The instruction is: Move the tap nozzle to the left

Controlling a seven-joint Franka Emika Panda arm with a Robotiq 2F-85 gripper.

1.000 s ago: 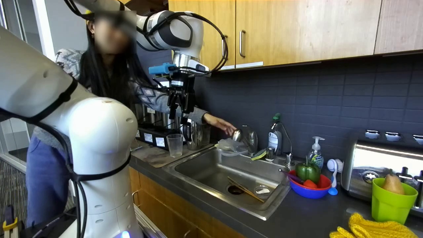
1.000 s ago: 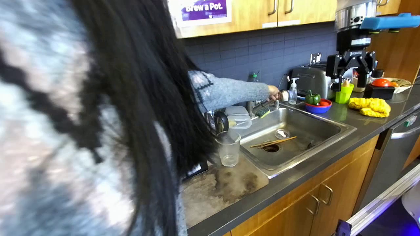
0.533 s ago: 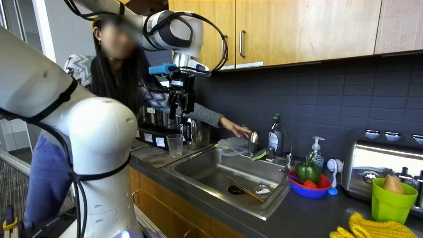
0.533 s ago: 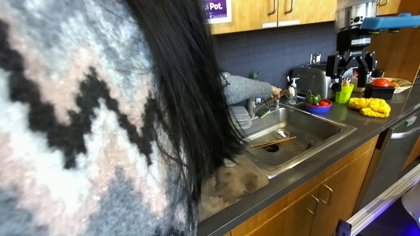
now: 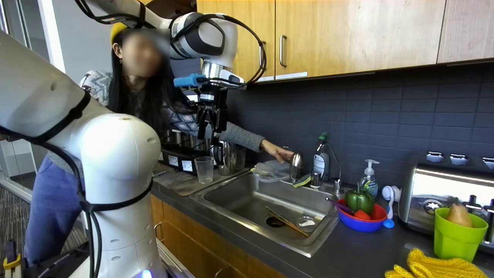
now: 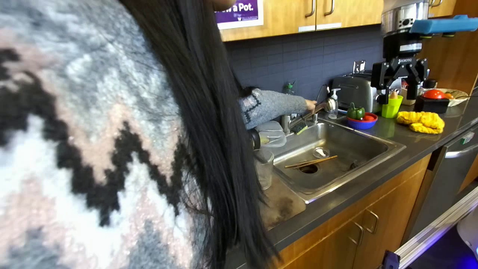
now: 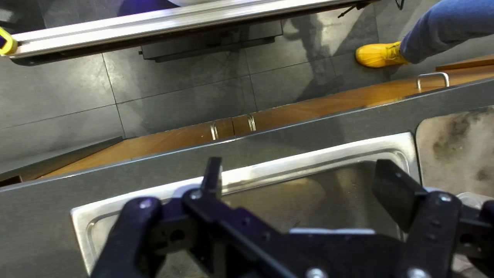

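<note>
The tap nozzle (image 5: 296,166) is a silvery metal spout at the back edge of the steel sink (image 5: 239,216). It also shows in an exterior view (image 6: 330,105), slanting up from its base. A person's hand (image 5: 281,153) touches its upper part; where exactly is partly hidden. My gripper (image 5: 208,136) hangs pointing down, well above the counter and apart from the nozzle. In an exterior view my gripper (image 6: 397,95) is open with nothing between its fingers. In the wrist view my gripper (image 7: 300,168) stands wide open over the sink; the nozzle is out of view there.
A person (image 6: 93,130) stands close, arm over the counter. A thin arched tap (image 5: 337,162), soap bottle (image 5: 319,164) and pump bottle (image 5: 369,181) stand behind the sink. A blue bowl (image 5: 361,224), toaster (image 5: 444,193) and clear cup (image 5: 204,170) stand nearby. Chopsticks (image 5: 287,222) lie in the sink.
The person's hand has swung the nozzle to the right in both exterior views, then drawn back slightly. The person's body has shifted. The robot arm and gripper have not moved.
</note>
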